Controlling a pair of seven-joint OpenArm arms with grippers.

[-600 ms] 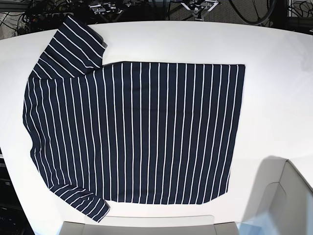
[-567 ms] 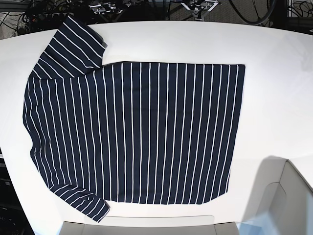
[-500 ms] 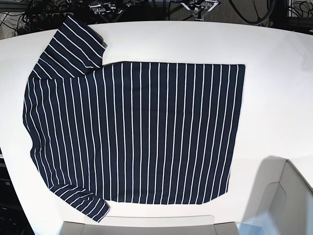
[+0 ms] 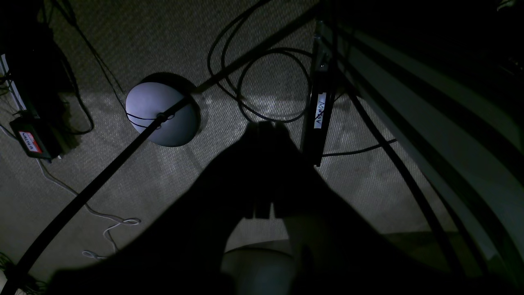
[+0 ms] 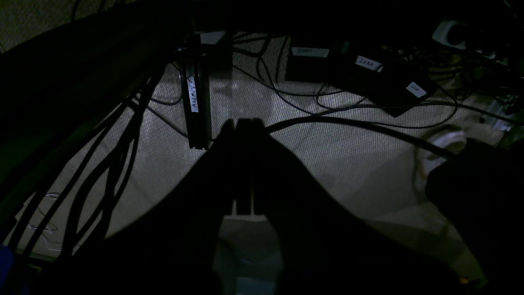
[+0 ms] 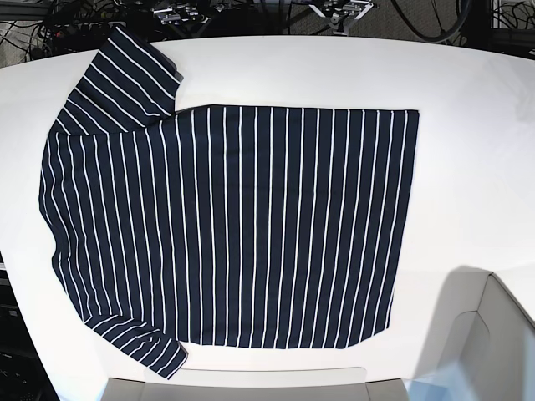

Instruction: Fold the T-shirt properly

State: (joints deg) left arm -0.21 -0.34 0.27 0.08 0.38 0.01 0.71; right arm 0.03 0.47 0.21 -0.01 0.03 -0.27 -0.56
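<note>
Nothing has moved: the T-shirt (image 6: 230, 225) lies flat across the surface (image 6: 476, 142). Left gripper (image 4: 262, 172) and right gripper (image 5: 244, 164) hang closed, empty; first pinch a sleeve edge.

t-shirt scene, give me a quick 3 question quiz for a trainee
1. True or false: the T-shirt lies spread flat on the white table, not yet folded.
2. Toward which side of the base view do the shirt's sleeves lie? A) left B) right C) both sides
3. Fill in: in the wrist views the left gripper and the right gripper hang over a floor strewn with cables, and both are ____.

Key: 1 true; 2 A; 3 shut
</note>
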